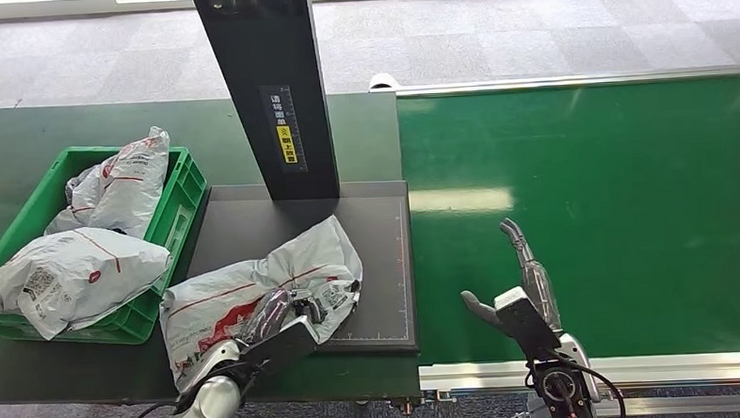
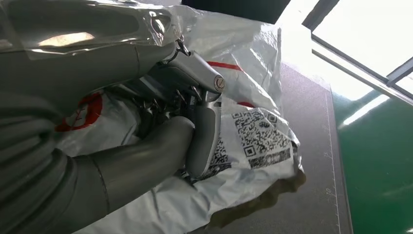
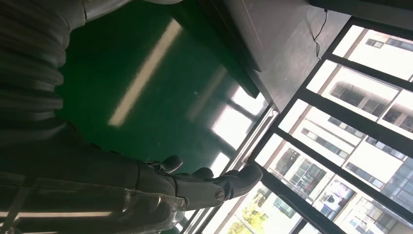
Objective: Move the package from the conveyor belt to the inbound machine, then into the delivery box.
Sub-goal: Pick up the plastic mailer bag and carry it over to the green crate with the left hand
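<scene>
Grey carpet beyond green conveyor belt (image 1: 583,209); left hand (image 1: 279,324) closed on white package (image 1: 294,274) resting on dark inbound machine (image 1: 388,265), label up, likely for scanning; right hand (image 1: 521,292) empty, fingers spread, over belt at 4 o'clock; delivery box (image 1: 182,194) at 9 o'clock.

The head view looks forward and down from high on the robot, taking in the dark scanner plate (image 1: 369,266) at centre and the green belt (image 1: 611,198) on the right. The left wrist camera sits very close behind the left hand (image 2: 195,122), sharing that plate and a strip of belt. The right wrist camera, turned sideways, looks along the right hand (image 3: 204,185) over the belt toward windows (image 3: 350,126).
</scene>
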Controlling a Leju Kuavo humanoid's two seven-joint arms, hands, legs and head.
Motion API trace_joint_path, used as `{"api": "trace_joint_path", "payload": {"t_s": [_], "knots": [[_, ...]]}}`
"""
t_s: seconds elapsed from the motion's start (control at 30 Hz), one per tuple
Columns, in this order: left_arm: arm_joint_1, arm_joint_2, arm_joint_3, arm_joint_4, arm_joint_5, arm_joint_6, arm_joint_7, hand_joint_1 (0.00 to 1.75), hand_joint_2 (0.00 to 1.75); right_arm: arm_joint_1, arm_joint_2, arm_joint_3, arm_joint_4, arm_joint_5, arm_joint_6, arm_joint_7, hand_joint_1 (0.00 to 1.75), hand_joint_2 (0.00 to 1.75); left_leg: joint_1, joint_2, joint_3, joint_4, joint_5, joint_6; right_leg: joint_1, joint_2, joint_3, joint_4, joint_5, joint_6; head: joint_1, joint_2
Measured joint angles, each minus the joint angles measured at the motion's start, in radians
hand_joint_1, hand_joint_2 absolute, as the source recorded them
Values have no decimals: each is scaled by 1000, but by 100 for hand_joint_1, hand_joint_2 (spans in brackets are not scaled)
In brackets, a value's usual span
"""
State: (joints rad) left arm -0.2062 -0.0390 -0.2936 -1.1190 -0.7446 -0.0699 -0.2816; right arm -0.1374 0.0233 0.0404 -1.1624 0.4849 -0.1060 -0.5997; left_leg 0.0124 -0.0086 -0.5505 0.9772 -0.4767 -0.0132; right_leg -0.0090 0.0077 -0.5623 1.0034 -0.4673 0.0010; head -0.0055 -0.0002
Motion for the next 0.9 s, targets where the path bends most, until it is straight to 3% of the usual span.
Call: {"api": "trace_joint_path", "payload": {"t_s": [0.63,0.8,0.9], "knots": [[-3,-7,31,26,102,45,-117,175,175,3,0,0,0,4,1,-3,0,175,0,0,-1,0,0,0,0,0,-1,0,0,0,0,0],[28,-23,93,-71,331,135,-308,175,175,4,-1,-1,0,-9,1,-8,0,175,0,0,-2,0,0,0,0,0,-3,0,0,0,0,0],[48,-31,120,-136,404,165,-357,175,175,4,-1,-1,0,-12,1,-10,0,175,0,0,-3,0,0,0,0,0,-3,0,0,0,0,0]]}}
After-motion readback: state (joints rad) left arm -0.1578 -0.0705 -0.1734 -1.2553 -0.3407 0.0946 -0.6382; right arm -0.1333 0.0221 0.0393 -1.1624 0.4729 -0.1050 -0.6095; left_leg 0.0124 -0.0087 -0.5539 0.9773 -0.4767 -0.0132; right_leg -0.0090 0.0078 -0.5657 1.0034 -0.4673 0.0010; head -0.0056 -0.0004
